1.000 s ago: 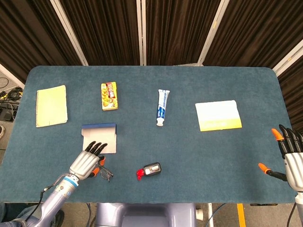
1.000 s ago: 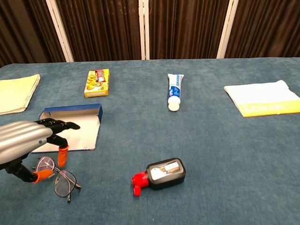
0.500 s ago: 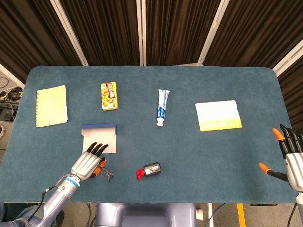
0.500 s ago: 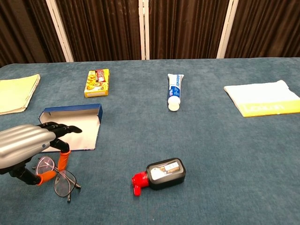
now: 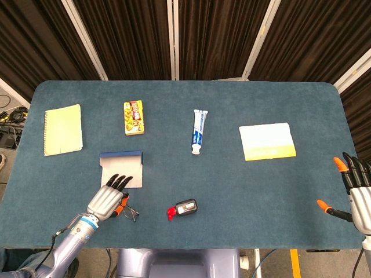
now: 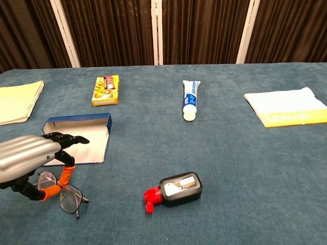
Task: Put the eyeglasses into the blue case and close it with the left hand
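Observation:
The blue case (image 5: 120,155) (image 6: 76,121) lies open on the blue table, its pale inside facing up. The eyeglasses (image 5: 131,214) (image 6: 70,198) lie on the table just in front of the case. My left hand (image 5: 107,200) (image 6: 28,158) hovers over their left lens, and its orange-tipped thumb and one finger pinch the frame near the bridge. The other fingers reach toward the case's near edge. My right hand (image 5: 355,194) rests at the table's right edge with fingers apart and nothing in it; the chest view does not show it.
A black bottle with a red cap (image 5: 184,208) (image 6: 176,190) lies right of the glasses. Further back are a yellow notebook (image 5: 62,129) (image 6: 18,99), a candy box (image 5: 133,117) (image 6: 106,90), a toothpaste tube (image 5: 199,131) (image 6: 190,99) and a white-and-yellow packet (image 5: 267,141) (image 6: 286,113).
My left hand has sunk toward the glasses and its thumb and finger have drawn together on the frame. The glasses shifted slightly. The right hand has barely moved.

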### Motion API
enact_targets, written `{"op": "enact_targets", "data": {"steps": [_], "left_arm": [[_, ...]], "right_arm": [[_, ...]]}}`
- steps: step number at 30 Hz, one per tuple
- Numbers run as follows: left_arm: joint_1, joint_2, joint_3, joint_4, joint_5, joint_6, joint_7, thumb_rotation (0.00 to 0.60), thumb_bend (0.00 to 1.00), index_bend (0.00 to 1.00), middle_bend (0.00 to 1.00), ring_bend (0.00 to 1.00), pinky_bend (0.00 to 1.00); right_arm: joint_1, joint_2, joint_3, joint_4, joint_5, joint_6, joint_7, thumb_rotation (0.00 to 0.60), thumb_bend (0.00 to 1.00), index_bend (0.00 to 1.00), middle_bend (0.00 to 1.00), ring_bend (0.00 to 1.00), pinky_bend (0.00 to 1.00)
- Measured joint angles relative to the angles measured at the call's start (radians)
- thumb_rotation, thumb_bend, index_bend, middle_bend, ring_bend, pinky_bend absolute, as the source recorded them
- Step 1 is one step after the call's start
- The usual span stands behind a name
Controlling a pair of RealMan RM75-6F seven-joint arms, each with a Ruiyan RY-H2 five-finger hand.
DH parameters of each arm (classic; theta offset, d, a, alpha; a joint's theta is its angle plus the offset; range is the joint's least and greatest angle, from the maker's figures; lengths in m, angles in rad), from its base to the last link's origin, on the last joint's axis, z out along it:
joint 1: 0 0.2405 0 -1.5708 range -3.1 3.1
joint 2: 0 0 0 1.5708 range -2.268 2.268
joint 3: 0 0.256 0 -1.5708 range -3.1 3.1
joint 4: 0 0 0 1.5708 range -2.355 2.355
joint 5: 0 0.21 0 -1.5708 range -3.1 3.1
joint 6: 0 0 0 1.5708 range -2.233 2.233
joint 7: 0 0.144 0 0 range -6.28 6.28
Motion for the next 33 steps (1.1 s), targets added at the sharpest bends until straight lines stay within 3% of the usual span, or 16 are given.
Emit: {"op": "enact_targets", "data": {"steps": [7, 17, 23, 33], "left_arm": [[-0.001, 0.031, -0.032, -0.051, -0.003, 0.03, -0.032, 0.6, 0.44, 0.6, 0.0, 0.0, 0.0], [-0.049, 0.055, -0.152, -0.074, -0.145, 0.016, -0.042, 0.6, 0.45, 0.6, 0.0, 0.0, 0.0], [-0.11, 0.024, -0.227, -0.008, -0.264, -0.03, -0.039, 0.6, 0.45, 0.6, 0.0, 0.0, 0.0], [-0.184, -0.031, -0.265, 0.142, -0.381, -0.113, -0.06, 0.6, 0.45, 0.6, 0.0, 0.0, 0.0]], "right_arm": [[0.0, 0.001, -0.001, -0.001, -0.002, -0.001, 0.002, 0.6, 0.0, 0.04, 0.0, 0.0, 0.0], [0.006, -0.001, -0.001, -0.003, 0.007, -0.016, -0.003, 0.6, 0.0, 0.04, 0.0, 0.0, 0.0], [0.013, -0.007, 0.0, 0.003, 0.023, -0.04, -0.004, 0.6, 0.0, 0.04, 0.0, 0.0, 0.0], [0.013, -0.006, 0.005, 0.003, 0.033, -0.037, -0.003, 0.6, 0.0, 0.04, 0.0, 0.0, 0.0]]}}
